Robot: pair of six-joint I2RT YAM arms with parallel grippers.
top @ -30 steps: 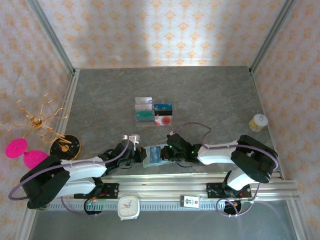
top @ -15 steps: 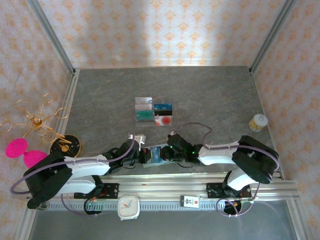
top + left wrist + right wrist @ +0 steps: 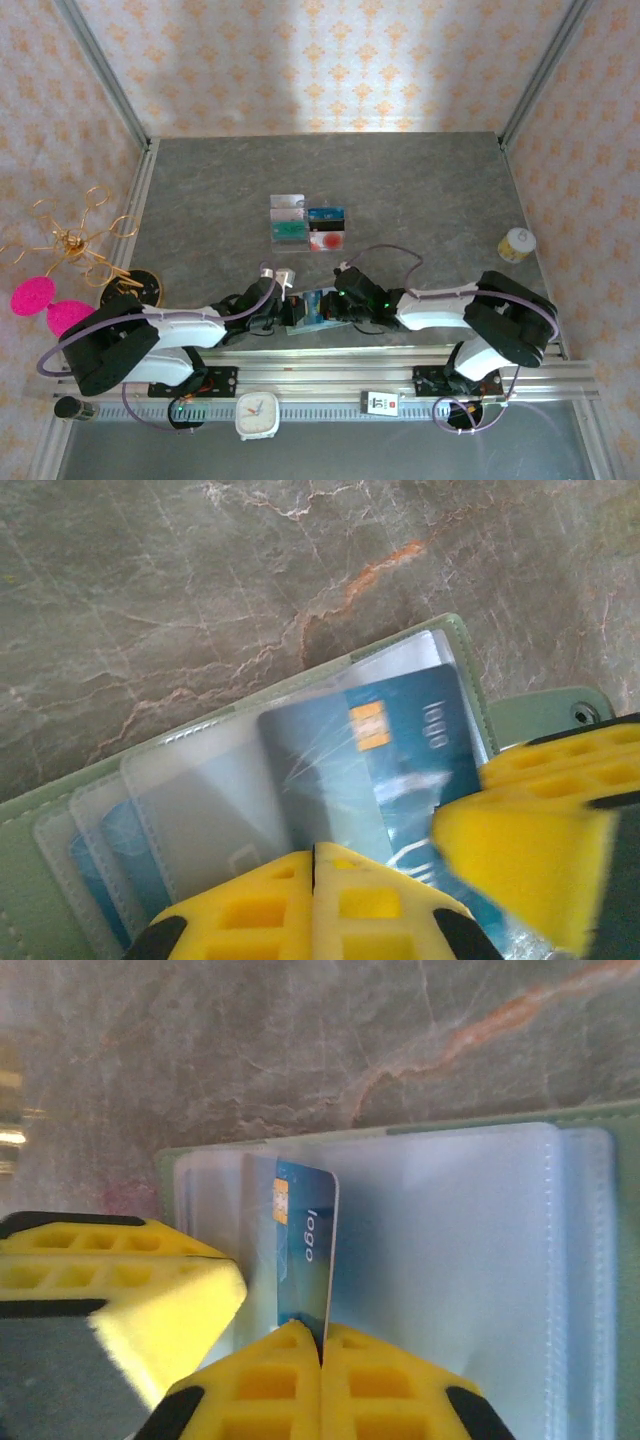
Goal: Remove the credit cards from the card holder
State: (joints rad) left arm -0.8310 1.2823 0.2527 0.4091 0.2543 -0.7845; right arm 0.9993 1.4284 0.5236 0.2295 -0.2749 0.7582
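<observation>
Blue card stood partly out of a clear sleeve in the open holder, near the table's front edge. Right gripper pinched the card's edge. Left gripper pressed together over the holder; whether it gripped anything, unclear.

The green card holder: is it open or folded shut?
Open: the card holder lies spread, its clear sleeves exposed and a blue credit card showing.
</observation>
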